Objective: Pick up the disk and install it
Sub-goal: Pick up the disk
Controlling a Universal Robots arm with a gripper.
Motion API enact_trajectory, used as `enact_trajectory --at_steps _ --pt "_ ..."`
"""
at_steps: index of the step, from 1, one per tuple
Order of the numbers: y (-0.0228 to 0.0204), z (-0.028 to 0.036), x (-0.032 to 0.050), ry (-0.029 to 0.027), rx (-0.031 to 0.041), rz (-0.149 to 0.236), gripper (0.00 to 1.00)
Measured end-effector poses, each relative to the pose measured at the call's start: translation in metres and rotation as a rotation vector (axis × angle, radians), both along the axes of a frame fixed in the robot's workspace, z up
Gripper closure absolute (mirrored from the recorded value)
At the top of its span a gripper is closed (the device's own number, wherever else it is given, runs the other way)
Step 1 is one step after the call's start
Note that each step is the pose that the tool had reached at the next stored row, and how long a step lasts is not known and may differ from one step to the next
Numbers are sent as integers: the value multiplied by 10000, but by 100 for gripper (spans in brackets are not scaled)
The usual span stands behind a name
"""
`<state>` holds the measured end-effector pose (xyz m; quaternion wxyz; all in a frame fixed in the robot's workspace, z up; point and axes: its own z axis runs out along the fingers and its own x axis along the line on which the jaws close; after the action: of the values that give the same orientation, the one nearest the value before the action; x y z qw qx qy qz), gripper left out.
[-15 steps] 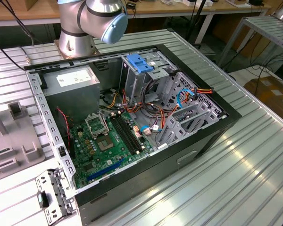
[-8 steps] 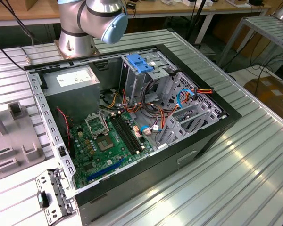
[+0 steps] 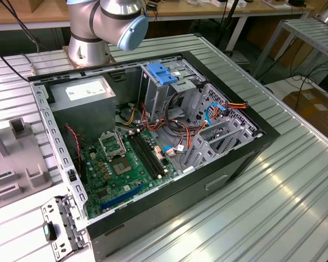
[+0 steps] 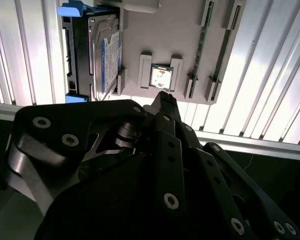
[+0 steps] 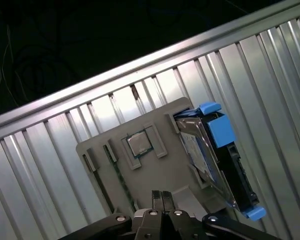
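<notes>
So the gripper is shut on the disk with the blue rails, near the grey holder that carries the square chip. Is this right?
Not quite. The gripper is shut, but on nothing. In the first wrist view its fingertips meet with nothing between them, and the disk sits in the grey holder, apart from the gripper, beside the square chip.
</notes>
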<state>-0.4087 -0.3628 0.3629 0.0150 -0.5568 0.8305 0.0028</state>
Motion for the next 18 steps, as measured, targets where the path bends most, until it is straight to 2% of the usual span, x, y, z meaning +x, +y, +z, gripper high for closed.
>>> enact_trajectory --at_steps 12,18 --pt "0 0 0 0 -5 755 89" --pt "0 1 0 2 -9 1249 89"
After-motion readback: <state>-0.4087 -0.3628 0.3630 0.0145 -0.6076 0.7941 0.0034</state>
